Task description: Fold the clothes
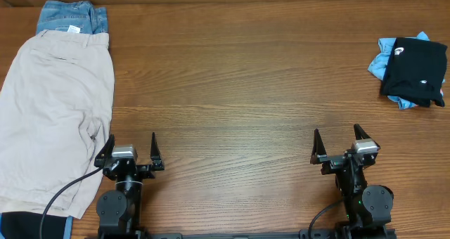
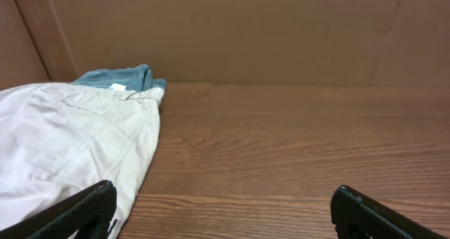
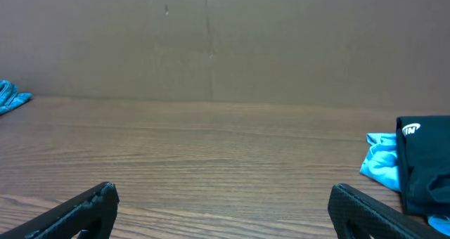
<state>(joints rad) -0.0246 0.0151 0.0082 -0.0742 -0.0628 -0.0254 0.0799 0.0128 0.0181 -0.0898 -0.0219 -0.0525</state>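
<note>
Your left hand (image 1: 132, 137) stands wide and empty at the near edge of the desk (image 1: 239, 91), just beside the beige shorts (image 1: 53, 112); denim (image 1: 70, 17) shows beyond them at the far left corner. Your right hand (image 1: 336, 130), equally wide, sits well apart from the black T-shirt (image 1: 416, 70) lying on a blue tee (image 1: 380, 63) by the right edge; open wood lies between the two piles

The beige shorts (image 1: 56, 112) are lying spread flat on the left side, overlapping the blue denim (image 1: 70, 17), which is peeking out beyond their far end. On the far right, the black T-shirt (image 1: 416, 70) is sitting in a compact bundle, its small white logo facing up, atop the crumpled light-blue tee (image 1: 380, 62).
</note>
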